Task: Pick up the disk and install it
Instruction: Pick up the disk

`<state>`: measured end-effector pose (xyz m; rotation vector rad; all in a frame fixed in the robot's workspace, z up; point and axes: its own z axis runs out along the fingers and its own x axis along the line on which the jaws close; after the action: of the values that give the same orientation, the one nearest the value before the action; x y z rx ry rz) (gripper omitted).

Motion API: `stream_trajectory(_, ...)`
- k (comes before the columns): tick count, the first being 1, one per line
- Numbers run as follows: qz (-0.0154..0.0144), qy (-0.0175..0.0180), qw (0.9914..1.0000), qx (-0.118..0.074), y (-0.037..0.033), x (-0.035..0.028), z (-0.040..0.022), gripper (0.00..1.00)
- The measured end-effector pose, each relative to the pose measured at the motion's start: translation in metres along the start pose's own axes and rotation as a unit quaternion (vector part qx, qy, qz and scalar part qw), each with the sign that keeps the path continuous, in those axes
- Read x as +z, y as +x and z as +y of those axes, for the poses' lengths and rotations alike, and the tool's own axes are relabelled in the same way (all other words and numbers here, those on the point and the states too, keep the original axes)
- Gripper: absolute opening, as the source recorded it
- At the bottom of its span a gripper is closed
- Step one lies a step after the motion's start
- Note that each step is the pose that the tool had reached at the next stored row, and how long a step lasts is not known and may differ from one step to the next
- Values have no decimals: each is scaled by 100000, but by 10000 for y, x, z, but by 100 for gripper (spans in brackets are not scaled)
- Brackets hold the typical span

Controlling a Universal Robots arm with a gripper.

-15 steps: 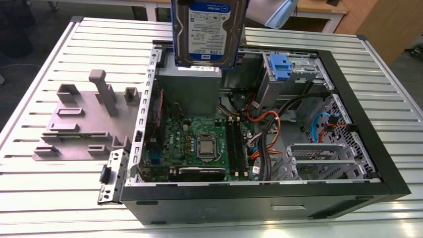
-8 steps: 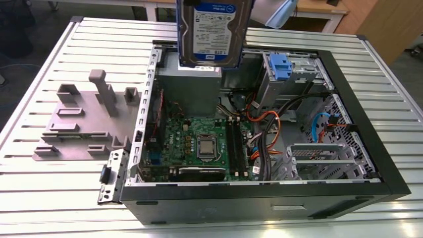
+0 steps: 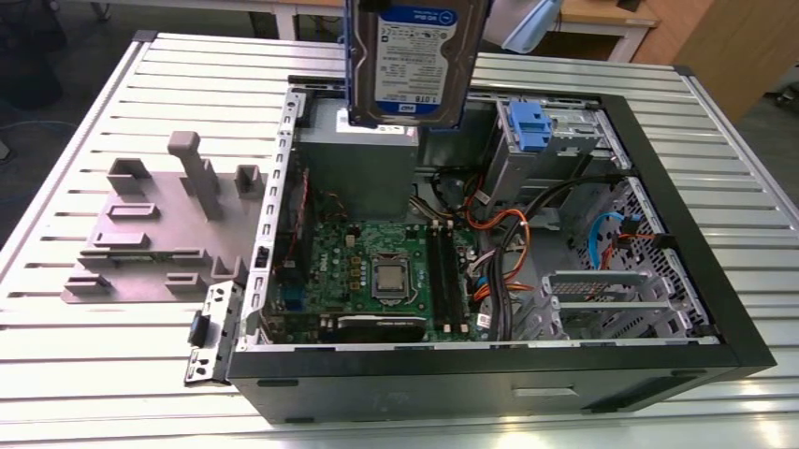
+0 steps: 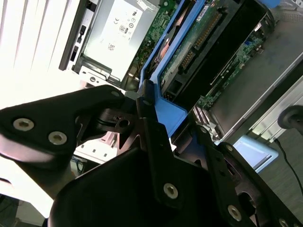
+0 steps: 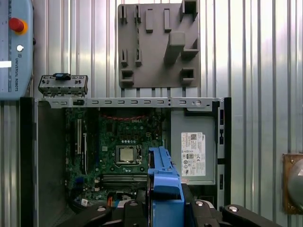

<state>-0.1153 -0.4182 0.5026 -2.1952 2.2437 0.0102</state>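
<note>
On the slatted table [image 3: 100, 374], to the exterior view's left of the open computer case [image 3: 474, 379], lies a grey fixture plate [image 3: 150, 234] with upright blocks and a thin green memory stick in one pair of its slots. Inside the case, on that same side, sits the green motherboard [image 3: 362, 262] with its bare processor. Beyond it, against the case's far wall, is the grey power supply [image 3: 355, 168]. The disk [image 3: 413, 65] hangs in the air above the case, roughly over that power supply, label facing the exterior camera and touching nothing in the case. In the second wrist view the gripper [image 4: 158, 118] has its black fingers [image 4: 109, 106] closed against the disk's blue carrier frame, so the pick-up looks done and the installing is not. Further to the exterior view's right inside the case, the drive bay with the small blue latch piece [image 3: 530, 126] appears to hold no drive. The metal cage [image 3: 600, 299] near the case's right wall also looks unfilled, with cables running beside it.
</note>
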Motion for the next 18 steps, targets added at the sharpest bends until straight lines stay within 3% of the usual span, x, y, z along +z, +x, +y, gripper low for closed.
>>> stream_trajectory(18,-8,5,99999,328,5,0,-173,36)
